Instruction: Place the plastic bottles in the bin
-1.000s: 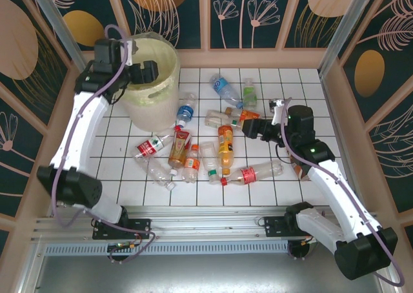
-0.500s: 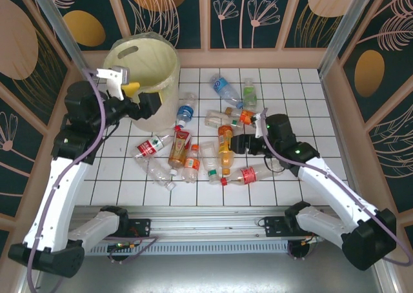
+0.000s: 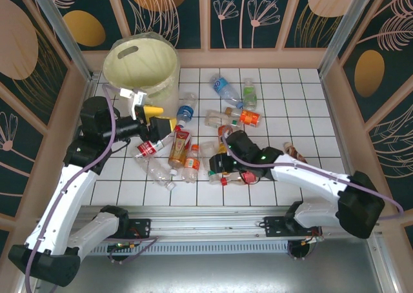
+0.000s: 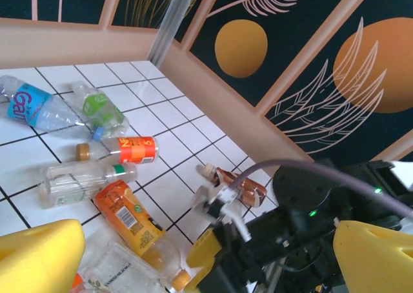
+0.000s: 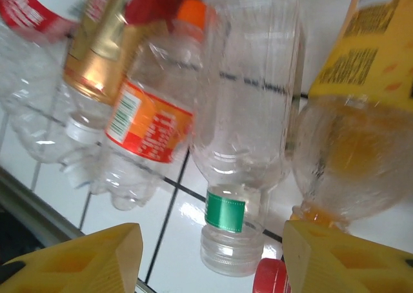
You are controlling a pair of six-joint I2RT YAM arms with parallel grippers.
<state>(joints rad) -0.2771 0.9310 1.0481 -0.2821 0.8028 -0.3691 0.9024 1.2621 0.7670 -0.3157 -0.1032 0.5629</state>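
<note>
1. The bin [image 3: 166,86] stands upright at the far left corner of the tiled table [image 3: 290,93], its mouth open to take drops from above. The plastic bottles [image 3: 179,148] lie on their sides across the middle of the table, to the right of the bin and nearer the arms. Whether any lie inside the bin cannot be told
2. The right gripper [image 5: 210,257] sits low over the near edge of the pile, its yellow fingers [image 5: 71,261] apart to either side of the neck and cap of a clear bottle with a green band [image 5: 248,144]. Neither pad touches the bottle and nothing is held. This placement is judged a set-up for closing on the neck, the narrowest and stiffest part
3. An orange-labelled bottle [image 5: 151,122] lies against the clear one on one side and a bottle with orange contents [image 5: 352,131] on the other, with a red cap [image 5: 271,277] just beside its mouth. Such crowding probably explains an approach from the cap end
4. The left gripper [image 3: 161,117] hangs between bin and pile, fingers spread wide and empty. It is high above the table and points nearly sideways, not lined up for a pick
5. Round, thin-walled bottles may roll or crush under a closing grip, and neighbours may be dragged along
</note>
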